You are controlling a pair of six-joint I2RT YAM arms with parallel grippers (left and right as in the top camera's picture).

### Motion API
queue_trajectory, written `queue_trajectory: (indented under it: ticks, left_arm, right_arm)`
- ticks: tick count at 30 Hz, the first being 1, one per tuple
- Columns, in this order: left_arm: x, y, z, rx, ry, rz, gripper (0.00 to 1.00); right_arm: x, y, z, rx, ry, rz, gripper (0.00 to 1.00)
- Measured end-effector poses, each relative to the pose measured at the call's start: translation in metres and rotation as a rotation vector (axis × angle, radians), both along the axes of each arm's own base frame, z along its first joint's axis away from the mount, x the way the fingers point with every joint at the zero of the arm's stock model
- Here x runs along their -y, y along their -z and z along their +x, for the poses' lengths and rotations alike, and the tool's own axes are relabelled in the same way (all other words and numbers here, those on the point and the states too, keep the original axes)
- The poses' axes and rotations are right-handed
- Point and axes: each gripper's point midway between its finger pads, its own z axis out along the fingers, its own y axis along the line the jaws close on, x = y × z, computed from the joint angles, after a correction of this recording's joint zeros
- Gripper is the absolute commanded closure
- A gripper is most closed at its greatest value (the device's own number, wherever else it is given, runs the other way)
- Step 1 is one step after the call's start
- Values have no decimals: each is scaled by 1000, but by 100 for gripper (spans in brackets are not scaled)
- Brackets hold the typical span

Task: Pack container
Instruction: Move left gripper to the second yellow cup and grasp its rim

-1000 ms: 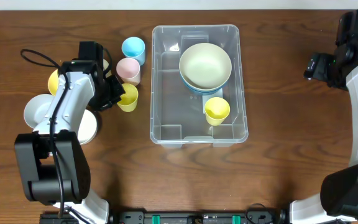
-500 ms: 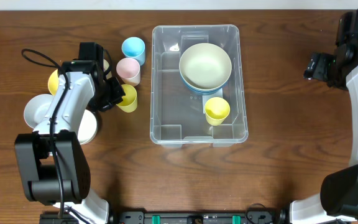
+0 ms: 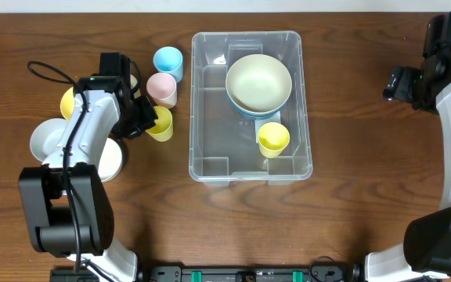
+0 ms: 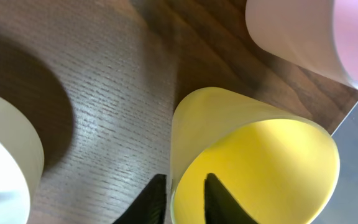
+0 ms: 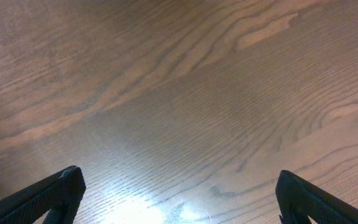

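Left gripper partly open beside bowl (image 3: 258,81)

You see only the tips of the left end effector (image 4: 182,190), cut off by the bottom edge, on either side of the yellow cup (image 4: 253,155) wall. Whether they pinch it is unclear. The pink cup (image 4: 297,31) and white bowl (image 4: 5,162) run off frame. Overhead, the left arm (image 3: 92,129) hides part of a yellow dish (image 3: 66,103).
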Motion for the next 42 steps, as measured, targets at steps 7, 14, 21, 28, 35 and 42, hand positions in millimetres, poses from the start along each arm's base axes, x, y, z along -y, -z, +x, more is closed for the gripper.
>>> queue_trajectory:
  ticks: [7, 14, 21, 28, 35, 42]
  left_arm:
    - [0, 4, -2, -10, 0, 0, 79]
    - [0, 8, -5, -18, 0, 0, 79]
    - [0, 8, -4, -11, -4, -1, 92]
    - [0, 8, -4, -10, 0, 0, 94]
    - [0, 8, -4, -13, 1, 0, 94]
    - [0, 7, -24, -92, 26, 1, 94]
  right_arm:
    - [0, 0, 0, 0, 0, 0, 1]
    - [0, 0, 0, 0, 0, 0, 1]
    - [0, 0, 0, 0, 0, 0, 1]
    - [0, 0, 0, 0, 0, 0, 1]
    - [0, 0, 0, 0, 0, 0, 1]
    - [0, 0, 0, 0, 0, 0, 1]
